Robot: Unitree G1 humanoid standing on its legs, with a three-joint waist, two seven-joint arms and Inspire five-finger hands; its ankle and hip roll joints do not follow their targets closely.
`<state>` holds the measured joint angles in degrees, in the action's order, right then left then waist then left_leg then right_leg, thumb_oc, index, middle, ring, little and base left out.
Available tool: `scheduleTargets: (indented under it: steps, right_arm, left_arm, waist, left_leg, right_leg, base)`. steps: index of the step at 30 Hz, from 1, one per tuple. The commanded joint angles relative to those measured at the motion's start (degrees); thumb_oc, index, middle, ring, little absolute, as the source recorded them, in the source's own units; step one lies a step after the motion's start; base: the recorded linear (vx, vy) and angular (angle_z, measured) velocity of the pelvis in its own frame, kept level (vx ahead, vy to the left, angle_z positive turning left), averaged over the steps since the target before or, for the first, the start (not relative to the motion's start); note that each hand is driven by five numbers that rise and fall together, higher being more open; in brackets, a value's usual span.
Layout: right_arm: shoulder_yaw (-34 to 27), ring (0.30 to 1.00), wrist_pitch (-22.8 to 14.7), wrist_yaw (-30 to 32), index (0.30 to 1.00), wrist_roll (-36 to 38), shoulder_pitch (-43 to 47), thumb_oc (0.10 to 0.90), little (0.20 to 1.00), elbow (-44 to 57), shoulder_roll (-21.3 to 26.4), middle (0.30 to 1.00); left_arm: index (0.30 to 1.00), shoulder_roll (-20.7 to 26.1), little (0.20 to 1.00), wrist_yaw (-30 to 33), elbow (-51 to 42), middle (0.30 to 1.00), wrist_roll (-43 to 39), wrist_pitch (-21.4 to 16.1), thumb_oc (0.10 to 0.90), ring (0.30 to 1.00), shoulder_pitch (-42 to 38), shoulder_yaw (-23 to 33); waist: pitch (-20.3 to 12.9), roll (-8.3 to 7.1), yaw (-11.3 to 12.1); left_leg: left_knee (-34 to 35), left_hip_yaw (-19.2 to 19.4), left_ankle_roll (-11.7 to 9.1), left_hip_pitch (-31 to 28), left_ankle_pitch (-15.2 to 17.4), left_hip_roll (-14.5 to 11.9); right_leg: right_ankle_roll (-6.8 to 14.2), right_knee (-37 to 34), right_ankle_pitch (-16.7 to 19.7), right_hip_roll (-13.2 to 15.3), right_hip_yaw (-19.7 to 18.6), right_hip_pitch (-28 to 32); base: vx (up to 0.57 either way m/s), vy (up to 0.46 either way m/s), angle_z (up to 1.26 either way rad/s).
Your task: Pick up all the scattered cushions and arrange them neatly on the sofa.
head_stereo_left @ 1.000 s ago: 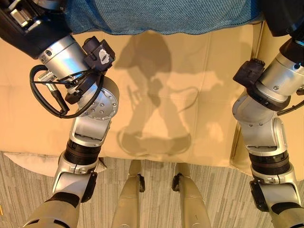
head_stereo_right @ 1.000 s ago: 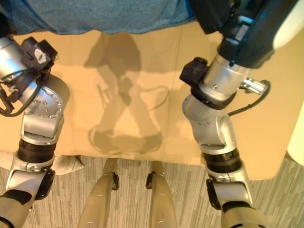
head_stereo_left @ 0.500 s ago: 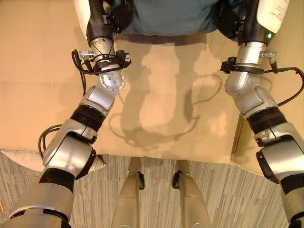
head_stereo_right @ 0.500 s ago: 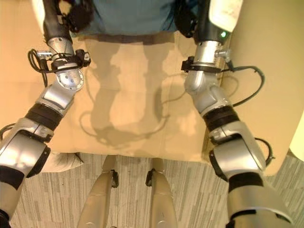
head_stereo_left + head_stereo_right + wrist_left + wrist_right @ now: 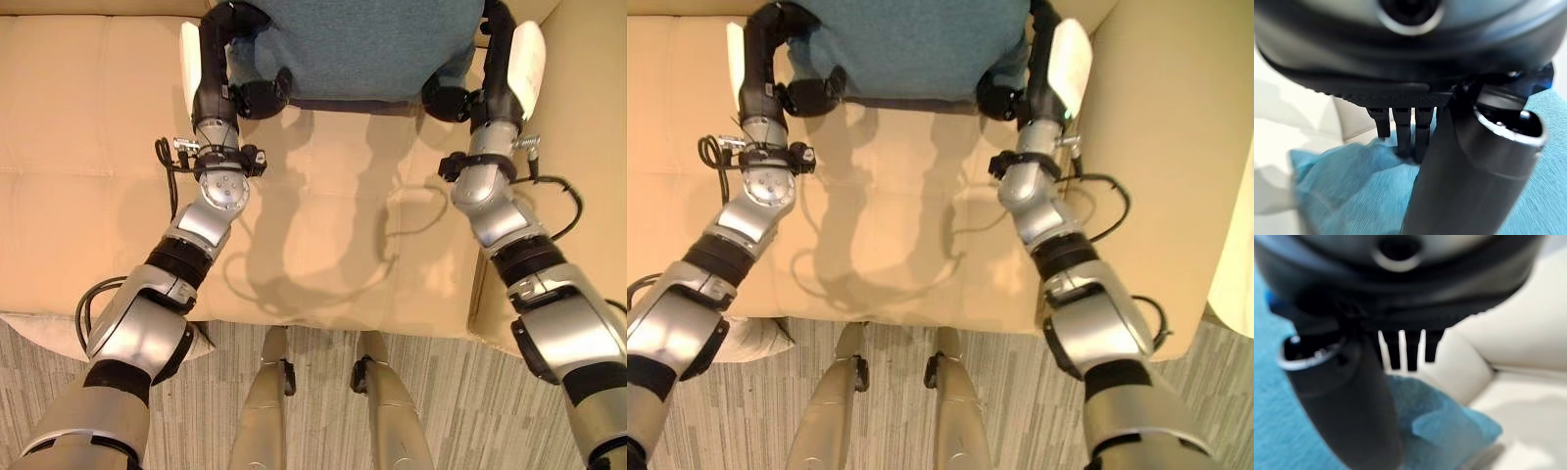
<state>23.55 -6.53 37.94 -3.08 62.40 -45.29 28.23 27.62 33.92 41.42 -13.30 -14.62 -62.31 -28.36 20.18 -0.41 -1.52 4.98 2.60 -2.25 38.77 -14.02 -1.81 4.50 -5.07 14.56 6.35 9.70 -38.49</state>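
Robot hands are applied to both lower corners of the teal cushion (image 5: 358, 44) at the top centre of the left eye view: the left robot hand (image 5: 260, 98) and the right robot hand (image 5: 449, 101), and the cushion is being let go on the beige sofa (image 5: 88, 137). A white cushion (image 5: 59, 333) is left at the lower left, on the floor (image 5: 460, 411).

From the left wrist, fingers (image 5: 1400, 132) and thumb are seen letting go of teal fabric.

From the right wrist, the same release is shown.

Teal cushion (image 5: 353, 44); tan sofa (image 5: 78, 147); grey-striped floor (image 5: 470, 411); dark hands.
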Motion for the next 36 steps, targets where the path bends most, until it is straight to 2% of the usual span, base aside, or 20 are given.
scheduleTargets:
  steps: [1, 6, 8, 13, 16, 18, 20, 21, 24, 26, 27, 30, 34, 36]
  right_arm:
    - [-0.6, 0.900, -5.6, 0.5, 0.900, 0.2, -3.3, 0.800, 0.900, 3.8, -3.8, 0.900]
    - [-1.0, 0.900, -5.8, -1.4, 0.900, -0.7, -6.8, 0.800, 0.900, 5.4, -4.5, 0.900]
    - [-2.6, 0.900, -5.2, -1.8, 0.900, -2.2, -8.8, 0.800, 0.900, 7.7, -2.1, 0.900]
    - [-6.8, 0.900, -5.1, -1.7, 0.900, -2.5, -12.6, 0.800, 0.900, 10.6, 1.1, 0.900]
    - [-11.7, 0.900, -5.5, -2.4, 0.900, -1.2, -18.3, 0.800, 0.900, 14.9, 3.5, 0.900]
    - [-16.2, 0.900, -6.2, -6.2, 0.900, 0.6, -28.7, 0.800, 0.900, 21.6, 4.3, 0.900]
    - [-17.0, 0.900, -6.5, -7.8, 0.900, 0.9, -31.9, 0.800, 0.900, 23.2, 4.6, 0.900]
    - [-18.8, 0.900, -7.6, -13.7, 0.900, 3.4, -40.6, 0.800, 0.900, 25.8, 5.4, 0.900]
    - [-20.2, 0.900, -7.9, -17.0, 0.900, 3.9, -45.8, 0.800, 0.900, 26.6, 5.4, 0.900]
    - [-20.8, 0.900, -8.1, -19.9, 0.900, 4.7, -50.0, 0.800, 0.900, 26.3, 4.3, 0.900]
    - [-21.2, 0.900, -7.9, -21.9, 0.900, 4.0, -53.7, 0.800, 0.900, 25.1, 3.0, 0.900]
    - [-21.3, 0.900, -7.7, -23.4, 0.900, 3.1, -56.6, 0.800, 0.900, 22.7, 1.6, 0.900]
    - [-20.2, 0.900, -6.8, -25.4, 0.900, 2.5, -62.0, 0.800, 0.900, 14.5, -3.7, 0.900]
    - [-19.8, 0.900, -6.7, -26.0, 0.900, 3.0, -62.6, 0.800, 0.900, 13.2, -4.7, 0.900]
  left_arm:
    - [0.900, -2.2, 0.900, 0.4, -1.7, 0.900, 3.3, -3.3, 0.800, 0.900, 1.5, 2.9]
    - [0.900, -1.3, 0.900, -0.1, -3.2, 0.900, 3.3, -3.7, 0.800, 0.900, 4.6, 5.4]
    - [0.900, 1.0, 0.900, -1.1, -6.3, 0.900, 2.4, -4.6, 0.800, 0.900, 8.4, 8.2]
    - [0.900, 2.6, 0.900, -2.8, -9.0, 0.900, 0.6, -5.5, 0.800, 0.900, 14.9, 12.6]
    - [0.900, 5.1, 0.900, -4.8, -11.8, 0.900, -0.8, -5.9, 0.800, 0.900, 20.8, 16.6]
    - [0.900, 6.2, 0.900, -7.8, -17.7, 0.900, -3.0, -6.7, 0.800, 0.900, 30.8, 21.7]
    - [0.900, 6.3, 0.900, -9.0, -19.1, 0.900, -3.0, -6.6, 0.800, 0.900, 33.7, 22.7]
    - [0.900, 6.3, 0.900, -12.8, -22.2, 0.900, -2.6, -6.4, 0.800, 0.900, 42.4, 25.4]
    - [0.900, 5.3, 0.900, -15.2, -23.9, 0.900, -2.0, -6.1, 0.800, 0.900, 49.2, 27.5]
    - [0.900, 3.0, 0.900, -17.6, -22.8, 0.900, -2.6, -5.5, 0.800, 0.900, 55.0, 28.7]
    - [0.900, 1.2, 0.900, -20.0, -20.8, 0.900, -2.7, -4.7, 0.800, 0.900, 59.9, 29.7]
    - [0.900, 0.3, 0.900, -22.1, -17.6, 0.900, -0.7, -3.7, 0.800, 0.900, 63.6, 29.4]
    - [0.900, -3.9, 0.900, -24.9, -4.3, 0.900, 2.3, -0.7, 0.800, 0.900, 68.7, 28.5]
    - [0.900, -4.9, 0.900, -25.2, -1.5, 0.900, 2.1, -0.3, 0.800, 0.900, 69.2, 28.6]
  waist:
    - [-12.5, -1.57, 0.3]
    - [-13.0, -1.52, 0.4]
    - [-13.2, -1.40, 0.7]
    - [-14.0, -1.48, 0.8]
    - [-15.3, -1.89, 0.8]
    - [-16.6, -2.79, 0.8]
    - [-16.7, -3.05, 0.8]
    - [-16.5, -3.70, 0.9]
    - [-16.3, -3.85, 1.3]
    - [-16.3, -3.78, 1.6]
    - [-16.4, -3.53, 2.1]
    - [-16.6, -3.22, 2.4]
    - [-16.9, -2.90, 3.0]
    - [-17.2, -3.00, 3.0]
  left_leg:
    - [0.0, -0.7, -2.9, -3.1, 7.5, 2.3]
    - [0.0, -0.6, -2.9, -3.5, 7.6, 2.4]
    - [0.0, -0.5, -2.9, -3.8, 7.7, 2.4]
    - [0.0, -0.5, -2.9, -4.1, 7.9, 2.2]
    - [0.0, -0.5, -2.8, -5.4, 8.4, 2.0]
    - [0.0, -0.5, -2.8, -8.9, 9.4, 1.8]
    - [0.0, -0.4, -2.8, -10.3, 9.6, 1.7]
    - [0.0, -0.1, -2.9, -14.6, 10.3, 1.3]
    - [0.0, 0.2, -2.8, -17.8, 10.7, 1.2]
    - [0.0, 0.4, -2.4, -20.8, 10.8, 1.2]
    - [0.0, 0.6, -2.1, -24.1, 11.5, 1.1]
    - [0.0, 0.8, -1.7, -26.8, 11.9, 1.1]
    - [0.0, 1.3, -1.1, -34.2, 13.9, 1.1]
    - [0.0, 1.2, -1.0, -35.1, 14.2, 1.3]
  right_leg:
    - [4.6, 0.1, -6.1, 0.4, 0.3, 1.6]
    - [4.4, 0.1, -6.1, 0.5, 0.3, 1.8]
    - [4.4, 0.1, -6.1, 0.6, 0.4, 2.1]
    - [4.4, 0.1, -6.4, 0.6, 0.7, 2.6]
    - [4.3, 0.1, -6.7, 0.5, 1.2, 4.1]
    - [4.3, 0.1, -7.6, 0.1, 1.7, 8.1]
    - [4.3, 0.1, -7.8, 0.1, 1.8, 9.7]
    - [4.5, 0.1, -8.6, 0.1, 2.7, 14.3]
    - [4.6, 0.1, -9.1, 0.2, 3.2, 17.8]
    - [4.7, 0.1, -9.7, 0.4, 3.6, 20.9]
    - [4.6, 0.1, -10.4, 0.2, 4.0, 24.1]
    - [4.5, 0.1, -11.0, 0.2, 4.2, 26.7]
    - [4.3, 0.1, -13.1, -0.3, 4.6, 34.4]
    - [4.2, 0.1, -13.3, -0.3, 4.8, 35.4]
  base:
    - [0.00, 0.003, -0.07]
    - [0.00, 0.001, -0.01]
    - [0.00, 0.000, 0.00]
    - [0.01, -0.002, 0.01]
    - [0.05, -0.020, 0.05]
    - [0.09, -0.041, 0.05]
    - [0.07, -0.033, 0.03]
    - [0.08, -0.032, 0.00]
    - [0.03, -0.010, -0.01]
    - [0.08, 0.002, -0.05]
    - [0.07, 0.006, -0.01]
    - [0.06, 0.014, -0.02]
    - [0.06, 0.027, 0.04]
    - [0.05, 0.018, 0.04]
